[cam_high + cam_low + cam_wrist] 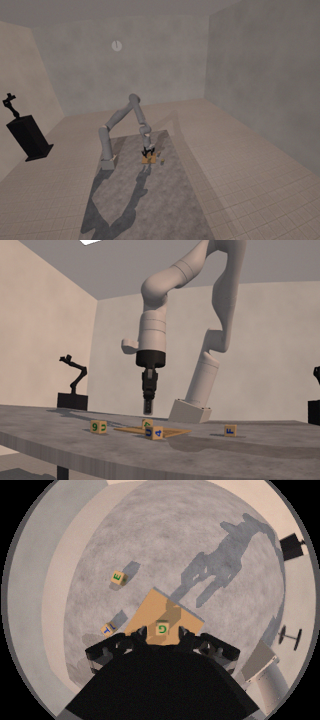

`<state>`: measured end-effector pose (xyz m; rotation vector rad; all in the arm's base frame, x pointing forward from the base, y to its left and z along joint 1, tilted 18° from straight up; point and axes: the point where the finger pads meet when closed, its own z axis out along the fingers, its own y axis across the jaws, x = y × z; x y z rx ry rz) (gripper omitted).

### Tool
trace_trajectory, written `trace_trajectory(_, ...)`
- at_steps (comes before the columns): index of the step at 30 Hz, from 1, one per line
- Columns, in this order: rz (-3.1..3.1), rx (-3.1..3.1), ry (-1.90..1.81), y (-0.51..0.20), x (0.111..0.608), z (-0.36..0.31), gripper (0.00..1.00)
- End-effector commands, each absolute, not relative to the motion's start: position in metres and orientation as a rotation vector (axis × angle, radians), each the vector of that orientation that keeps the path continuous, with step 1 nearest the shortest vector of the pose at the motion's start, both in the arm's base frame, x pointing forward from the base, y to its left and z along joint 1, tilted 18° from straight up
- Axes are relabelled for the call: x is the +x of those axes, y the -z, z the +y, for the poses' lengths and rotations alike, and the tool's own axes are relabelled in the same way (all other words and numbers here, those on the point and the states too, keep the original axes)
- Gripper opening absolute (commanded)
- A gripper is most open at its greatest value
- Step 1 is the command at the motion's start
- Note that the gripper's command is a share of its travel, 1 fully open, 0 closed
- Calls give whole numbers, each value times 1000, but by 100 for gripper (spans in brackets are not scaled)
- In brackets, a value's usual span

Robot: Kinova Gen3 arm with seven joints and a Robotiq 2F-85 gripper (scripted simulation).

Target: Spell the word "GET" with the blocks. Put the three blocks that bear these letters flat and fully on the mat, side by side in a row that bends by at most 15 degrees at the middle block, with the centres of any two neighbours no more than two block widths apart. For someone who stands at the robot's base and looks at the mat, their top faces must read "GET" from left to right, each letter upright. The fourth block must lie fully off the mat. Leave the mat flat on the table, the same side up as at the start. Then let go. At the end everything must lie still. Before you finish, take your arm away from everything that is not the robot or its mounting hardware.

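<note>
gripper [148, 409] mid-frame, fingers spread partway, holding nothing | G block [163, 630] sits on the mat [150, 615] right below it, lower center of wrist view | risk: fingers clip the block's top edge coming down and shove or tip it, probably losing the G-up face

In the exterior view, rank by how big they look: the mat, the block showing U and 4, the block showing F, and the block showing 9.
Largest to smallest as they appear:
1. The mat, widest by far.
2. The U/4 block.
3. The 9 block, close to the U/4 block; nearness to the camera makes this unsure.
4. The F block, smallest looking.
</note>
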<state>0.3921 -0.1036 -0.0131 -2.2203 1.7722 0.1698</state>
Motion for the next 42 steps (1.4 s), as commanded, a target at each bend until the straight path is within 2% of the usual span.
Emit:
trace_trajectory(1,1772,-2220,-167,13,392,-104,62)
trace_trajectory(42,1772,-2220,-167,40,396,-96,62)
